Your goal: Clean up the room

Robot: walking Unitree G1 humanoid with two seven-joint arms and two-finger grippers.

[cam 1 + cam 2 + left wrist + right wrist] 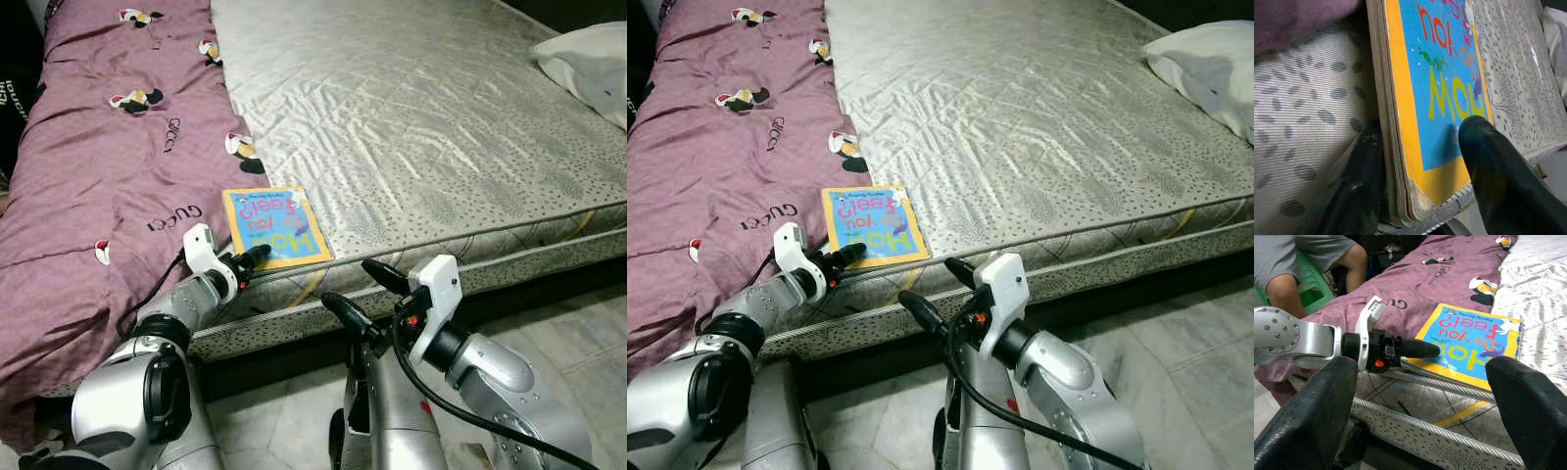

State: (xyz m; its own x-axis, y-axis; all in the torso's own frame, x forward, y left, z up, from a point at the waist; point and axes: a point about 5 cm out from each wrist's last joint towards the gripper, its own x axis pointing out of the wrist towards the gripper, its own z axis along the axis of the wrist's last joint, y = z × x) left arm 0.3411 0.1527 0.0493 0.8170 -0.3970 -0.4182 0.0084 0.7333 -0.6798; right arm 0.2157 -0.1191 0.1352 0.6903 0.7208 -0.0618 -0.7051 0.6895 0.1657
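Now left gripper [257,257] jaws open around book [275,227] "How Do You Feel?" — right gripper [358,292] jaws apart.

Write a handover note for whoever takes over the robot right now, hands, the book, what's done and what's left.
Left hand: fingers around the near corner of the book, one on the cover, one at its edge; grip not confirmed.
Right hand: open, empty, off the mattress edge.
Book lies flat at the mattress's near edge beside the purple blanket.
Done: left hand at the book.
Left: lift it, put it away.
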